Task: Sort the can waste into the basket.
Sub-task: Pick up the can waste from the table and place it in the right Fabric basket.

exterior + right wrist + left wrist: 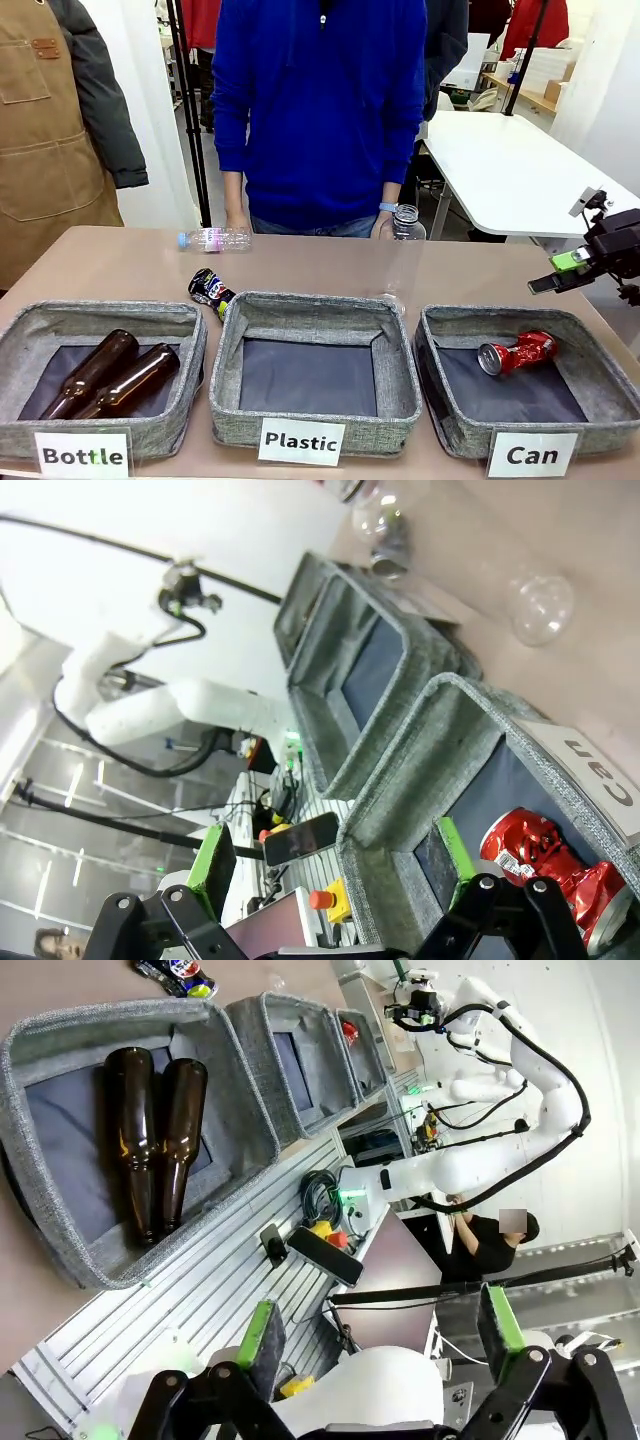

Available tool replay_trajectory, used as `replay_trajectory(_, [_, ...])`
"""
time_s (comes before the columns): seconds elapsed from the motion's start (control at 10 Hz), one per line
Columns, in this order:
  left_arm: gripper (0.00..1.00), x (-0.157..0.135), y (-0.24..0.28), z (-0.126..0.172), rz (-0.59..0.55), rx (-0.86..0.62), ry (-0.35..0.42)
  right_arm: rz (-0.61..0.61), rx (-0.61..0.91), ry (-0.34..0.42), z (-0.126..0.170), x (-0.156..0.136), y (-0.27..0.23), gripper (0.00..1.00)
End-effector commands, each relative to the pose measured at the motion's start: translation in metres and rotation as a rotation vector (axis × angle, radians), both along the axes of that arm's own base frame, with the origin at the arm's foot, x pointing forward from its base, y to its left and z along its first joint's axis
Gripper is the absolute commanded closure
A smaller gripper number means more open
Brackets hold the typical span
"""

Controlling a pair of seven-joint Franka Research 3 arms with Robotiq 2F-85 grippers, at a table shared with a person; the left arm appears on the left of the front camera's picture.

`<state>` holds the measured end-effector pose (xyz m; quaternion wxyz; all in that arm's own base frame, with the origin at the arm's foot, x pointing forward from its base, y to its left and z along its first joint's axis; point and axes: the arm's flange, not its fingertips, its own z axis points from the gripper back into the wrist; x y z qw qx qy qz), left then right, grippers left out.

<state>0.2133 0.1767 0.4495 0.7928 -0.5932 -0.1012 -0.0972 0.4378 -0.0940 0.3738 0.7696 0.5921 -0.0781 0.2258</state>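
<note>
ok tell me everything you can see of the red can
The red can is a crushed metal drink can, glossy red and badly dented in the middle, with small print on its side. Its silver end faces the robot's left. It lies on its side on the dark floor of the grey fabric basket labelled "Can", in the far half, close to the far wall. It rests on that floor, and nothing else touches it.
</note>
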Motion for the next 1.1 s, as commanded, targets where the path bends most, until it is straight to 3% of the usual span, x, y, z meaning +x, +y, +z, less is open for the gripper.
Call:
replay_trajectory(0.0, [0.0, -0.001, 0.004, 0.003, -0.006, -0.012, 0.003, -0.004, -0.001, -0.008, 0.003, 0.0, 0.0, 0.0])
replay_trajectory(0.1, [0.0, 0.0, 0.0, 0.0, 0.0, 0.0, 0.0, -0.004, -0.001, -0.008, 0.003, 0.0, 0.0, 0.0])
replay_trajectory(0.2, [0.0, 0.001, -0.015, 0.015, -0.016, 0.109, -0.046, -0.004, -0.001, -0.008, 0.003, 0.0, 0.0, 0.0])
replay_trajectory(0.5, [0.0, 0.059, -0.125, 0.055, -0.198, 0.472, 0.013, -0.004, -0.001, -0.008, 0.003, 0.0, 0.0, 0.0])
replay_trajectory(0.8, [0.0, 0.106, -0.223, 0.05, -0.262, 0.677, 0.033, -0.004, -0.001, -0.008, 0.003, 0.0, 0.0, 0.0])
replay_trajectory(0.9, [0.0, 0.12, -0.244, 0.04, -0.231, 0.717, 0.05, -0.004, -0.001, -0.008, 0.003, 0.0, 0.0, 0.0])
replay_trajectory(1.0, [0.0, 0.128, -0.257, 0.033, -0.199, 0.669, 0.072, -0.004, -0.001, -0.008, 0.003, 0.0, 0.0, 0.0])
